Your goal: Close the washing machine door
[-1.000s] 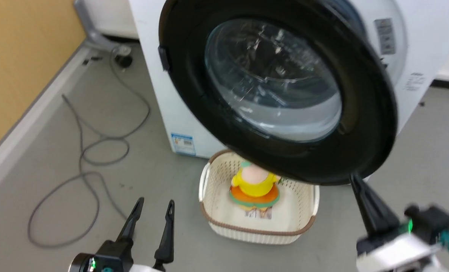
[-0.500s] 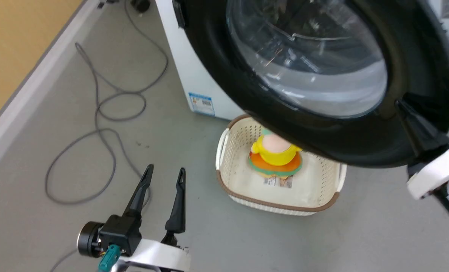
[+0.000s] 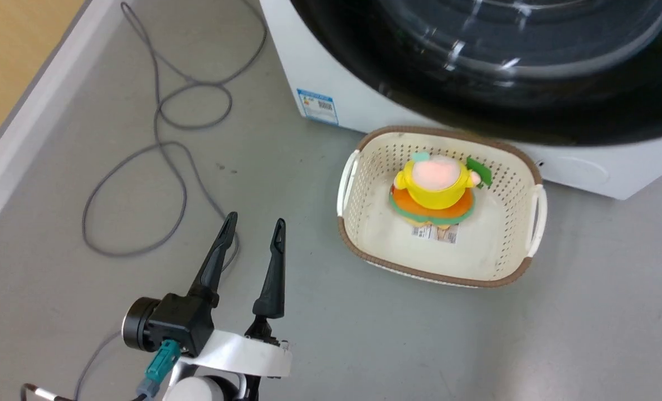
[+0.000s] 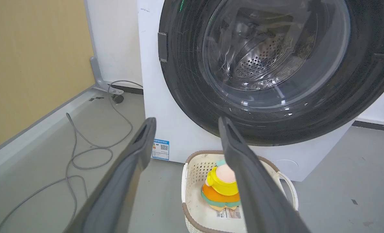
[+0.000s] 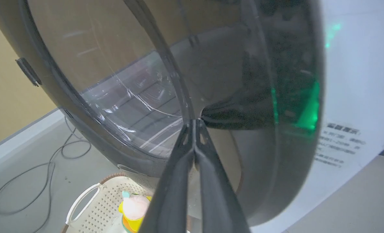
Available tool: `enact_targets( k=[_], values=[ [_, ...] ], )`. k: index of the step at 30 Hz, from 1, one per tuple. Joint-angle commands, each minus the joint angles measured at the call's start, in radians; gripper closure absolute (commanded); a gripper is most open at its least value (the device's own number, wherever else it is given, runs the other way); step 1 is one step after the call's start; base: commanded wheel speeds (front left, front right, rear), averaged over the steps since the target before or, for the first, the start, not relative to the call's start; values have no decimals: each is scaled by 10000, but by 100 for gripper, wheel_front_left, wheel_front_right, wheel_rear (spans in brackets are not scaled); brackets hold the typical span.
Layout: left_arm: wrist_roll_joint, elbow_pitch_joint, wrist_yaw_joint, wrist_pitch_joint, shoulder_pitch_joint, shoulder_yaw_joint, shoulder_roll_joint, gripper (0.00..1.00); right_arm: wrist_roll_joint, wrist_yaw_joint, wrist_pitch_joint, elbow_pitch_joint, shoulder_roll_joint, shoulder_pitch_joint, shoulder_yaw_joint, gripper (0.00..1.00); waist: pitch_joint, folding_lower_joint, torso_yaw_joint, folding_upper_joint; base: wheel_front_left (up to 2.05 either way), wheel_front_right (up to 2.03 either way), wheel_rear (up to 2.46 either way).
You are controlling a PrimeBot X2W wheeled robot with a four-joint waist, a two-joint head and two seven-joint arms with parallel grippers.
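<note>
Directly ahead of my right gripper, the door blocked the approach path. Gripper state: both fingers pressed together, holding nothing, with the tips touching the door where the glass meets the black rim. The contact direction ran along the fingers, toward the washer. I judged that the next move called for a push on that axis, not a grasp.

Door position: from the left wrist view, the door lay nearly flat to the washer front, and the drum showed through the glass. The hinge-side tab sat on the rim edge opposite my contact point. Neither wrist view resolved the gap at the rim, so latch engagement could not be determined. I rated the task as nearly complete, with seating unconfirmed.

Arm assignment: the right arm was at the door. My left gripper hung open and empty over the floor, low, to the left and well apart from the door.

Containers: a basket stood on the floor just in front of the washer, beneath the door's lower rim. It held one toy, upright, and a paper label. Drum contents: none discernible. A cable lay looped on the floor left of the basket.
</note>
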Motion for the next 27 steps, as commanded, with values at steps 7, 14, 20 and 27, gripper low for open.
enact_targets(
  k=[7,14,20,27],
  values=[
    [130,42,-88,-43,-258,56,-140,0,-211,-17,-60,1326,-120,-1358,-438,100,193,-1,126,0,0,0,0],
    [166,123,-132,-43,-270,136,-188,0,-328,-17,-354,2077,-33,-1876,-459,100,63,-1,93,0,0,0,0],
    [175,236,-175,-43,-164,248,-205,0,-84,-17,-832,2116,129,-1306,6,100,-424,-1,-133,0,0,0,0],
    [-7,560,-265,-43,158,518,-213,0,945,-17,-1574,999,324,628,770,100,-1399,-1,-683,0,0,0,0]
  ],
)
